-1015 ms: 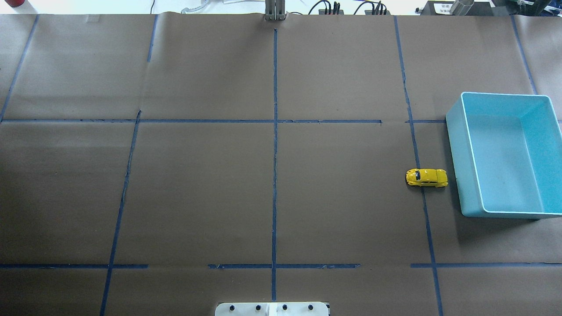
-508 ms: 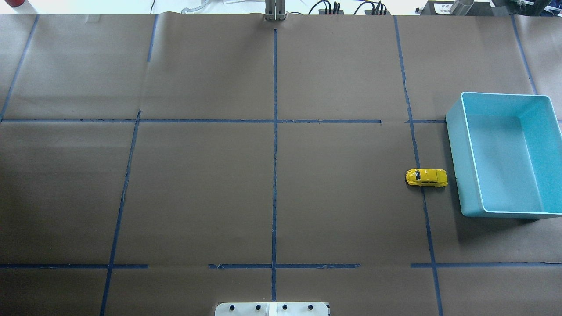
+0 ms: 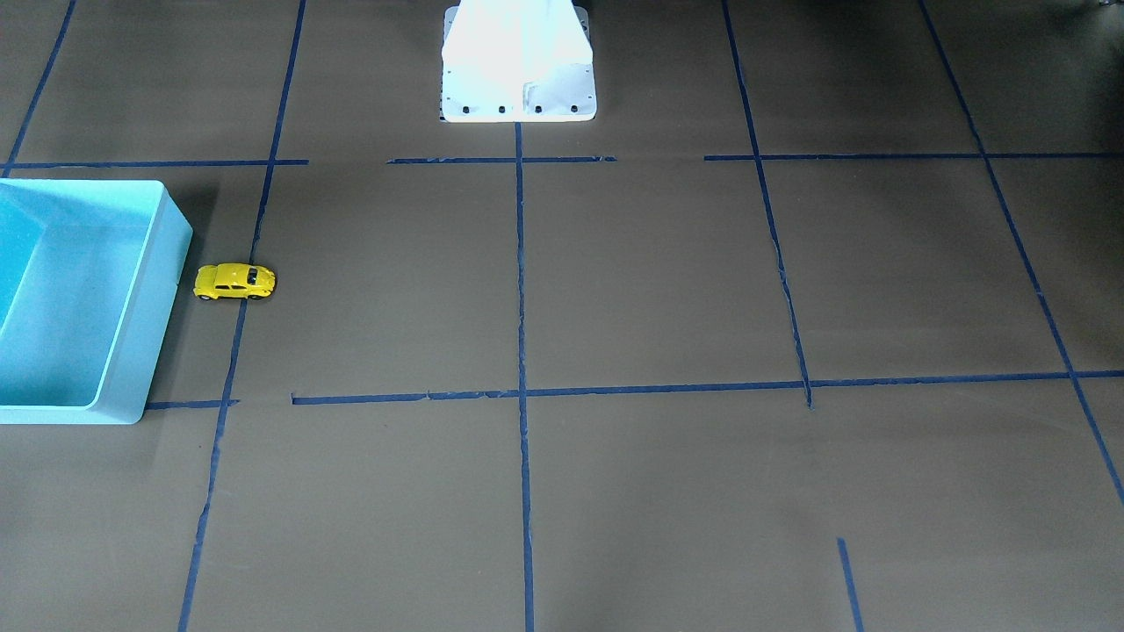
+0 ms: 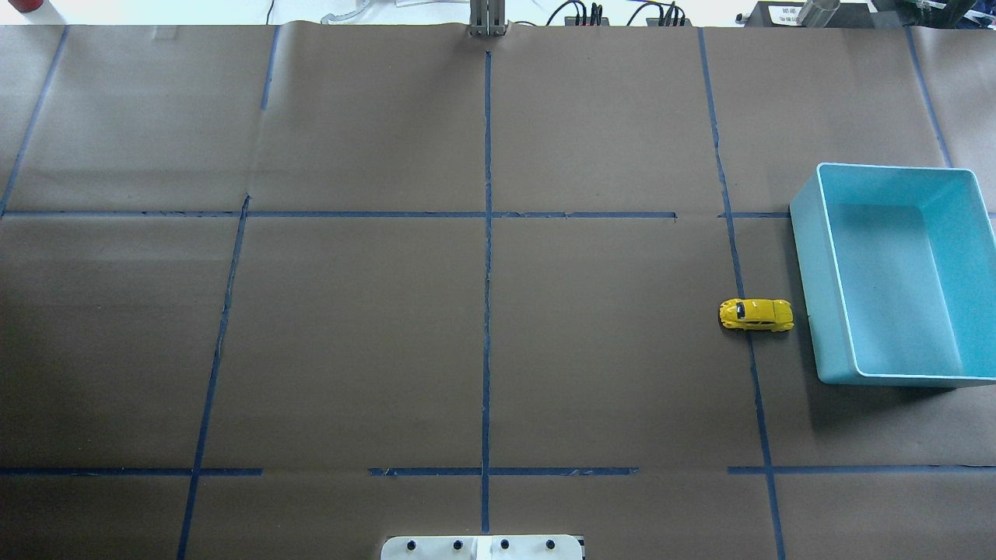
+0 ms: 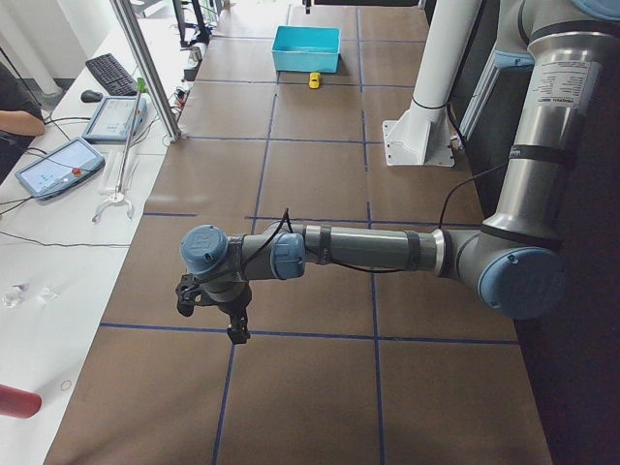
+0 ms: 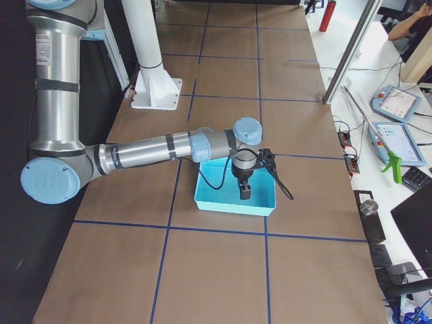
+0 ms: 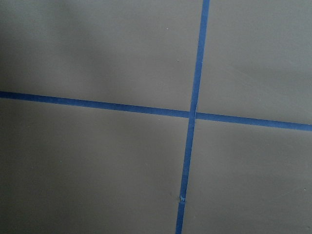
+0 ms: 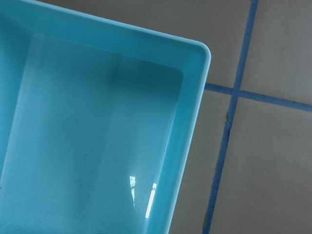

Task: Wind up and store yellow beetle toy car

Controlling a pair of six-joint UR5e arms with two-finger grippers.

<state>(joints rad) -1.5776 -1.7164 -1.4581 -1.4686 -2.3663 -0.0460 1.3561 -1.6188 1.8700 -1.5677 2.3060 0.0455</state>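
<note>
1. I'm looking at one table under brown paper (image 4: pixel 350 334), marked into squares by blue tape lines (image 4: pixel 487 233)
2. I count one yellow beetle toy car (image 4: pixel 755 315), on its wheels across a tape line, just beside the long wall of the one light blue bin (image 4: pixel 809 257) and not touching it
3. There are two claws: the left gripper (image 5: pixel 232 327) hangs over a tape crossing, well apart from the car, and the right gripper (image 6: pixel 246 192) hangs over the bin
4. Both show only in the side views, so I cannot tell how far either is open, but both are empty
</note>
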